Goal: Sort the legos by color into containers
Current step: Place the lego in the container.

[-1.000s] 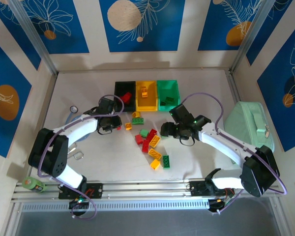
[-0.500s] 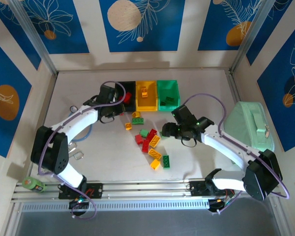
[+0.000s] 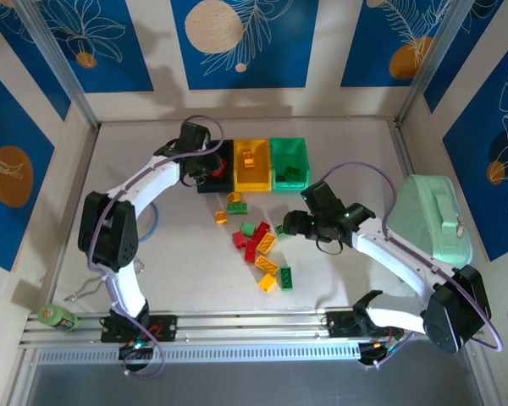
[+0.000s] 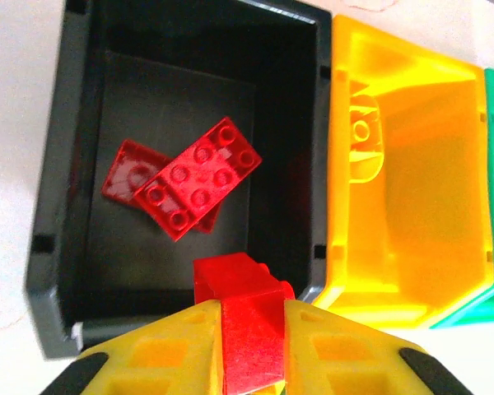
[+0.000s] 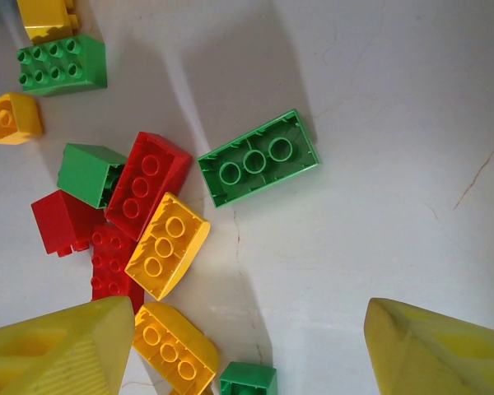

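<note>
Left wrist view: small red plastic studded brick [image 4: 245, 317] pinched over the black open-top plastic bin [image 4: 53, 214]

**Left side.** Left gripper [image 4: 251, 350] is clamped tight on the red brick. Its yellow pads sit flat on the two smooth side walls, and the brick's end pokes out past the tips. The brick hangs above the black bin's near wall, over the opening as far as I can judge. Two flat red bricks [image 4: 199, 179] lie crossed on that bin's floor. Joined alongside are a yellow plastic bin [image 4: 346, 189], with one yellow piece [image 4: 364, 140] inside it, and then a green plastic bin [image 3: 289, 152]. The row stands toward the far edge of the tabletop [image 3: 169, 279], about mid-width.

**Right side.** Right gripper [image 5: 247, 350] hovers with its jaws wide and nothing between them. Below it is the loose pile of red, yellow and green bricks [image 3: 258, 245] at the middle of the tabletop. A flat green rectangular brick [image 5: 258, 158] lies hollow side up, just beside the pile's red pieces.

**Handling (my estimate).**
- The bricks are hard, stiff and very light, not fragile, with glossy walls that could slip or twist under a skewed pinch.
- Best hold is across two parallel flat side walls, centred along the length, clear of the studs.
- For the green brick, grip across the short span and approach from the open side, away from its neighbours.
- The rounded yellow pieces offer less flat wall, so grip them low.
- A release from this height should do no harm, though a light brick may bounce.
</note>
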`<action>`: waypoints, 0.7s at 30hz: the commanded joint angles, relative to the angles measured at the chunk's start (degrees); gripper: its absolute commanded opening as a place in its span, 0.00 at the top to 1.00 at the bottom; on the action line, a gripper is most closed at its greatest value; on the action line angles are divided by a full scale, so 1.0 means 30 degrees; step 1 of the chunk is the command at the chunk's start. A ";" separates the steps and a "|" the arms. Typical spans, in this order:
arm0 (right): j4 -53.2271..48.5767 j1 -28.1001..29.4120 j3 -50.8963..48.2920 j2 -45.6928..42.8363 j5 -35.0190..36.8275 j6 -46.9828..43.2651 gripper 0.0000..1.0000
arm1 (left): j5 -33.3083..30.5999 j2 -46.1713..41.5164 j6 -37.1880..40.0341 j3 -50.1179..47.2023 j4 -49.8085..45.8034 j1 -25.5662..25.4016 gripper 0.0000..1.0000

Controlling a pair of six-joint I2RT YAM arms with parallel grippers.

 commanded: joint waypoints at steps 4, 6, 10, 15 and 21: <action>-0.0645 -0.0258 -0.0054 -0.0543 0.0086 -0.0118 0.26 | 0.0704 0.1929 0.0772 0.2815 -0.1709 0.0200 0.51; -0.0731 -0.0295 -0.0060 -0.0658 0.0113 -0.0149 0.25 | 0.0617 0.1822 0.0721 0.2734 -0.1637 0.0178 0.44; -0.0618 -0.0412 -0.0066 -0.0736 0.0005 -0.0177 0.26 | 0.0909 0.0412 0.0558 0.0852 0.0044 0.0162 0.44; -0.0343 -0.0427 0.0131 -0.0322 -0.0436 -0.0346 0.25 | 0.0588 -0.1515 0.0636 -0.1277 0.0716 0.0163 0.45; -0.0142 -0.0082 0.0608 0.0440 -0.0848 -0.0645 0.25 | 0.0525 -0.4290 0.0763 -0.4478 0.1944 0.0163 0.45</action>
